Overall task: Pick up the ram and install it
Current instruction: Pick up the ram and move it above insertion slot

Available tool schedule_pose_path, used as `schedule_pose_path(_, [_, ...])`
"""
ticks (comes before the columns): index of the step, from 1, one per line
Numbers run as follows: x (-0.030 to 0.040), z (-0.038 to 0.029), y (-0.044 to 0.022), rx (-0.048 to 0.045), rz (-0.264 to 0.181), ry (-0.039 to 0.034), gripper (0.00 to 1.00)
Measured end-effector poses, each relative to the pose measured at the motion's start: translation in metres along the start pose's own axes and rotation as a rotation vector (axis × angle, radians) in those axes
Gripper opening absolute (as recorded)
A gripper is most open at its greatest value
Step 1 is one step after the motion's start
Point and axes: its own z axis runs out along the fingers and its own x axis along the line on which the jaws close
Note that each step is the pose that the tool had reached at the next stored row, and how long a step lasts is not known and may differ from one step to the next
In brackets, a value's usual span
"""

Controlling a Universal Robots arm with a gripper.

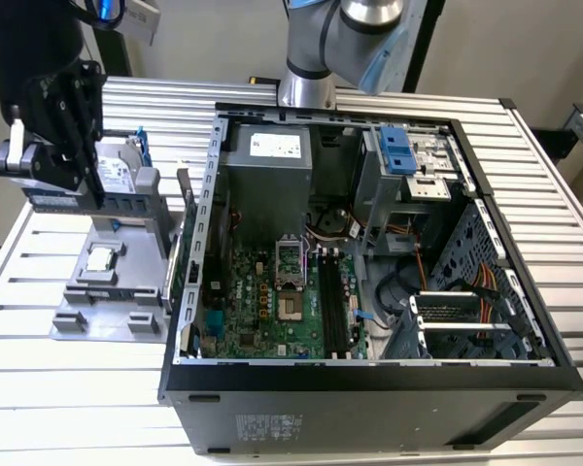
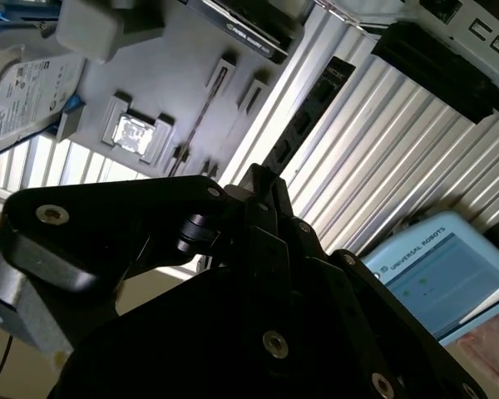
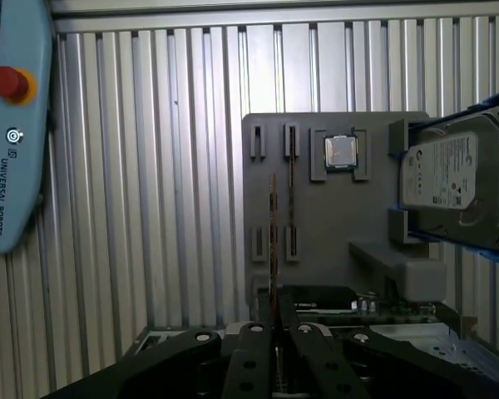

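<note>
Black gripper [image 3: 274, 326], nearest the lens in both wrist views: we record its jaws clamped on the ram [image 2: 312, 112], which is lifted off the grey holder [image 3: 374, 224]. We see the ram's flat face with its row of chips in the second wrist view, and its thin edge in the first wrist view. Holder: near the edge of the ribbed worktop [image 1: 39, 388] at the exterior view's left, carrying a square processor [image 3: 341, 151] and a hard drive [image 3: 449, 183]. Open computer case [image 1: 369, 388]: just beside the holder, at mid-worktop.
</note>
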Motion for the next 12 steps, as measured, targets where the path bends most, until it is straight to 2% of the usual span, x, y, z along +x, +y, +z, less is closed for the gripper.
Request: schedule_pose_path(12, [-0.0003, -0.0001, -0.0045, 0.0, 0.0, 0.0, 0.0])
